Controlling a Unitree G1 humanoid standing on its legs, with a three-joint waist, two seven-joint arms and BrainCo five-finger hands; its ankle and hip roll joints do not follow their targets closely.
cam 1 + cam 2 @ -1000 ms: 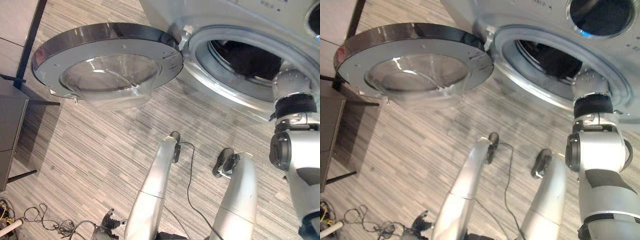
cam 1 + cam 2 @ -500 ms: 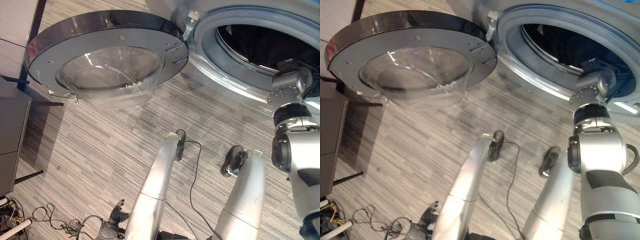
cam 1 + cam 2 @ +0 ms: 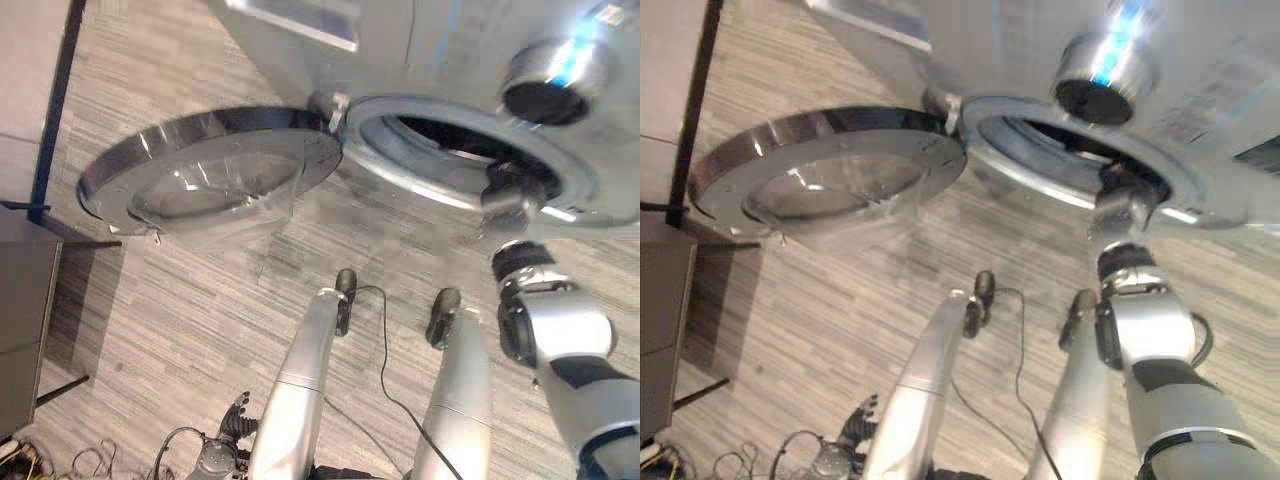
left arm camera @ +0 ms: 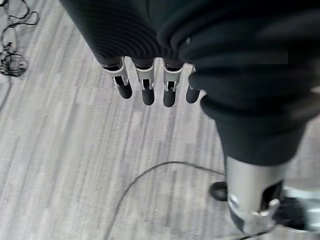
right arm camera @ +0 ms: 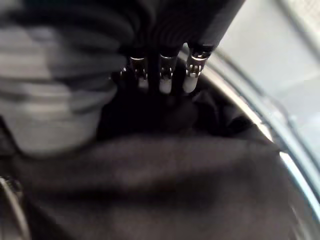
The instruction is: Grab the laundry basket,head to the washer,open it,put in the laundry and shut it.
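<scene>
Right wrist view: the right hand sits inside the drum of the washer, its silver fingers running down into dark laundry; the fingers are open and have let go of the cloth.
Left wrist view: the left hand hangs low over the wood-look floor, fingers straight and relaxed, holding nothing.
Door: the round washer door stands swung fully open to the robot's left, hinged beside the drum opening, its glass bowl facing the robot.
Right arm: from the head views it reaches from the lower right up to the lower rim of the opening, where the hand goes in.
Laundry: dark cloth lies in the drum, just past the grey door seal (how much of it there is cannot be judged).
Step in hand: most likely loading — pushing the laundry in.
Doing it well: the cloth should go deep, well clear of the seal, so nothing drapes over the rim and gets pinched; the fingers need to be free of the cloth before the arm draws back — otherwise a snagged fold could trail out with them.
Left to do: shutting the door.
</scene>
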